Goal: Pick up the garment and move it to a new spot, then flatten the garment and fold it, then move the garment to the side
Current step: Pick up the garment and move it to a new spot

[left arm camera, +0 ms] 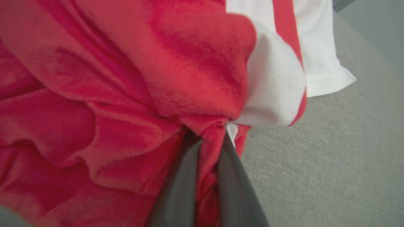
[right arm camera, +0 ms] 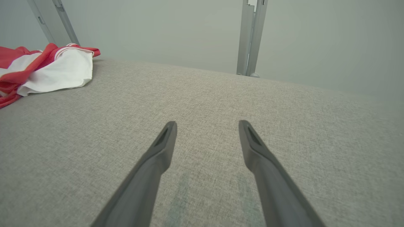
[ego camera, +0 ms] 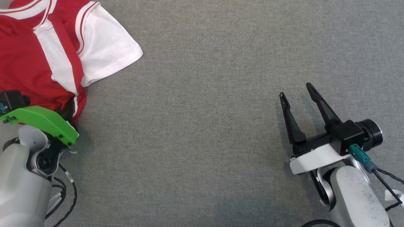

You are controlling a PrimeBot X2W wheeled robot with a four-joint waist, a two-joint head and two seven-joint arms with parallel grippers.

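A red and white garment (ego camera: 47, 50) lies bunched at the far left of the grey table (ego camera: 202, 126). In the left wrist view red cloth of the garment (left arm camera: 126, 94) bulges around my left gripper (left arm camera: 213, 138), and a fold of it is pinched between the two dark fingers, which stand shut on it. In the head view my left wrist with its green cover sits at the garment's near edge, its fingers hidden under it. My right gripper (ego camera: 296, 89) rests open over bare table at the right, far from the garment (right arm camera: 47, 69), also seen as my right gripper (right arm camera: 206, 124) with spread fingers.
The table's far edge runs across the right wrist view, with a grey metal post (right arm camera: 252, 37) behind it and another post (right arm camera: 53, 22) at the left. Grey fabric stretches between the two arms.
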